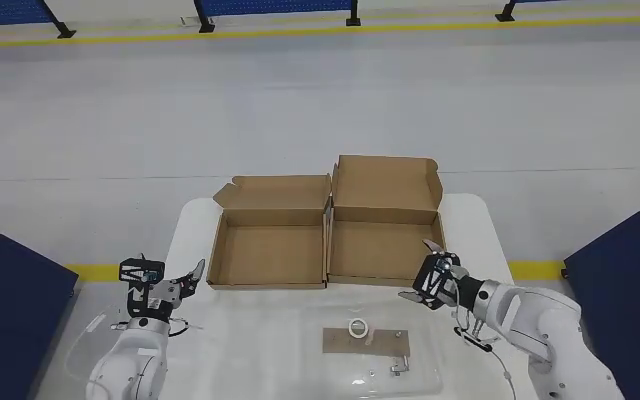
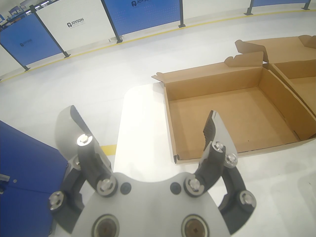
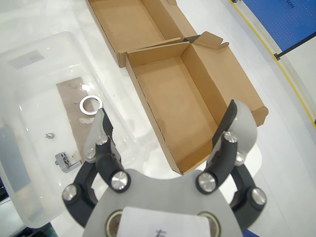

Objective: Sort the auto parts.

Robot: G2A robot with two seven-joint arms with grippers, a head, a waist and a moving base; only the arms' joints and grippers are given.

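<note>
Both arms sit low at the near side of the table. The left gripper has its two fingers spread wide with nothing between them, and it hangs at the table's left front corner. The right gripper is just as wide apart and empty. It is above the table's right part, near the front wall of the right-hand box.

Between the arms, nearest the robot, stands a clear plastic bin on the white round-cornered table. In it lies a flat brown rectangular plate, its long axis running across the table from left to right. A flat silver metal ring lies on the plate's far edge. A small grey perforated metal bracket sits just off the plate's right end on the near side, and a tiny silver stud lies close by.

Beyond the bin are two open brown cardboard boxes, lids folded back, touching side by side: the left box and the right box.

Behind the table is a pale floor with a yellow line, then blue and white partition panels.
</note>
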